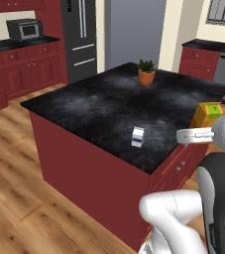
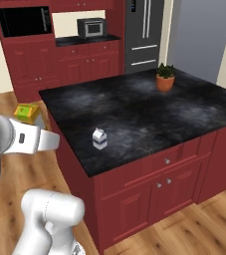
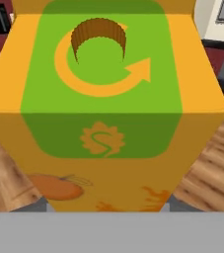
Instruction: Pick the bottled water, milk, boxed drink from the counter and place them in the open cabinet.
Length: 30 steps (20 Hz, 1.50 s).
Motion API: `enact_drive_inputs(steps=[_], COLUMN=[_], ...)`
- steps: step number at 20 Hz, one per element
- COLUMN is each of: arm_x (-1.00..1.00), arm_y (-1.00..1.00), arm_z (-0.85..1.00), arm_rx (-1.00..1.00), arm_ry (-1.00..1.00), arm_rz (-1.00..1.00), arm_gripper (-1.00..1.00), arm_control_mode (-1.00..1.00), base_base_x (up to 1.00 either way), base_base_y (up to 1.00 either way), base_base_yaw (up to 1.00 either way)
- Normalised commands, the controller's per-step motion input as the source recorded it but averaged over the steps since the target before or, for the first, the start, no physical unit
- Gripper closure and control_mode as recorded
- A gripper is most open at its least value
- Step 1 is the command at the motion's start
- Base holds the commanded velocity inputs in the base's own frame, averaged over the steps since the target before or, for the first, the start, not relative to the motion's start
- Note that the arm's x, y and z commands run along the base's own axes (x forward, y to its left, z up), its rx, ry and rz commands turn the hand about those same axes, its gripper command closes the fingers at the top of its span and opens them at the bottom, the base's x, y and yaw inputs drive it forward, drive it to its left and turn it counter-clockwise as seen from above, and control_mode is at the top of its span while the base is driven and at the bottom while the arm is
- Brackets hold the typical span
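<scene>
Clearly gripper (image 3: 106,210) clasps boxed drink (image 3: 103,113); milk (image 1: 138,136) sits on counter (image 1: 94,104).

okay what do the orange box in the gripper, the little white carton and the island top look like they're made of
Orange-yellow box with green top: seemingly printed matte carton board, with sharp folded edges and flat graphics. Small white gable-top carton with blue band: probably coated paperboard, going by its folded peaked top. Glossy black marbled counter: looks like polished stone, with grey veining and soft sheen, though it could be laminate.
</scene>
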Motion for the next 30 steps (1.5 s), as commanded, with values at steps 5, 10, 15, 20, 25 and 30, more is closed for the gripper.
enact_drive_inputs(steps=[5, 10, 15, 20, 25, 30], arm_x=[0.00, 0.00, 0.00, 0.00, 0.00, 0.00], arm_y=[0.00, 0.00, 0.00, 0.00, 0.00, 0.00], arm_z=[0.00, 0.00, 0.00, 0.00, 0.00, 0.00], arm_rx=[0.00, 0.00, 0.00, 0.00, 0.00, 0.00], arm_ry=[0.00, 0.00, 0.00, 0.00, 0.00, 0.00], arm_rz=[0.00, 0.00, 0.00, 0.00, 0.00, 0.00], arm_gripper=[1.00, 1.00, 1.00, 1.00, 1.00, 1.00], arm_control_mode=[1.00, 1.00, 1.00, 1.00, 1.00, 1.00], base_base_x=[-0.55, -0.52, -0.25, 0.00, 0.18, 0.76], base_base_y=[-0.19, -0.37, -0.64, -0.72, -0.42, -0.11], base_base_yaw=[-0.34, -0.50, -0.59, -0.63, -0.58, -0.53])
